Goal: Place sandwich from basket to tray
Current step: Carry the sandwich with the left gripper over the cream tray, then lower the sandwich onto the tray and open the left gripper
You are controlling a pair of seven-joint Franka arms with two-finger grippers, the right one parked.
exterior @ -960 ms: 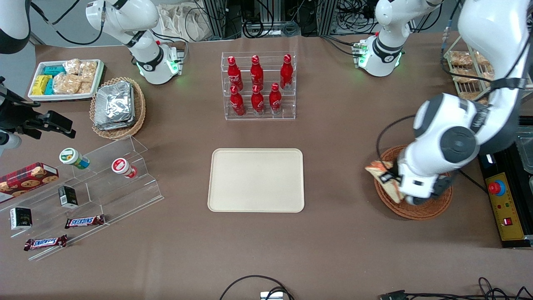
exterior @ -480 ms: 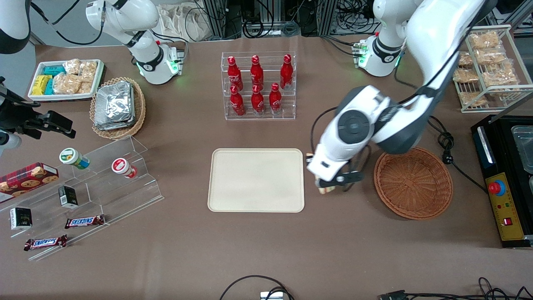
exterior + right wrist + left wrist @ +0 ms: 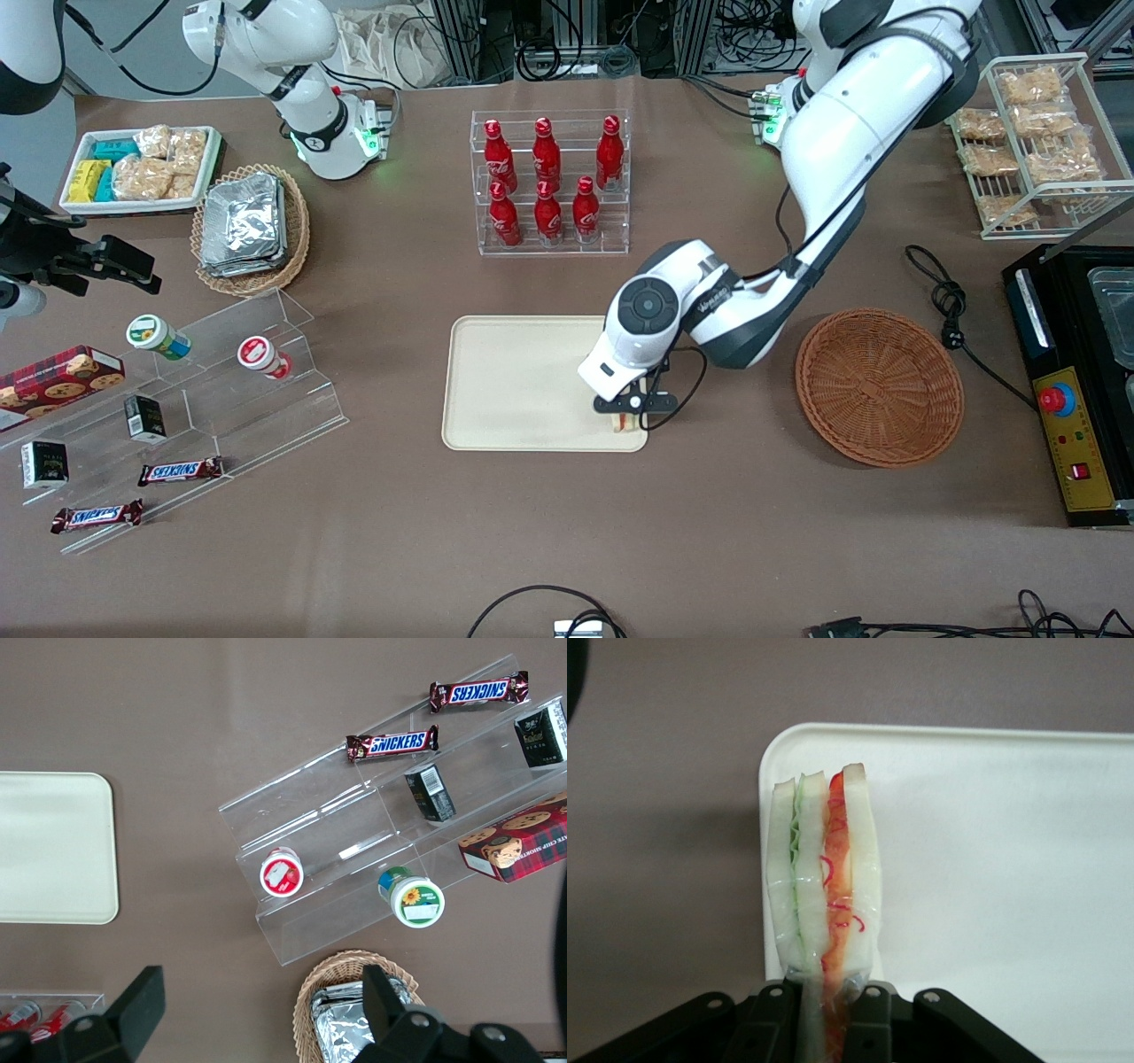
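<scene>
The sandwich (image 3: 824,895), a wrapped white-bread wedge with green and orange-red layers, is held upright by its edge. My left gripper (image 3: 826,1010) is shut on it. In the front view the gripper (image 3: 631,415) hangs over the corner of the cream tray (image 3: 523,381) nearest the camera and the basket, and only a sliver of the sandwich (image 3: 626,424) shows under the fingers. The reddish-brown wicker basket (image 3: 879,386) sits empty beside the tray, toward the working arm's end. The tray (image 3: 1010,859) lies just below the sandwich.
A clear rack of red bottles (image 3: 549,182) stands farther from the camera than the tray. Clear stepped shelves (image 3: 186,390) with cups and snack bars lie toward the parked arm's end. A wire rack of snack packets (image 3: 1032,133) and a black control box (image 3: 1067,434) sit near the basket.
The left arm has carried the sandwich out of the basket, across the bare table, to above the tray's corner. The basket is left empty.
</scene>
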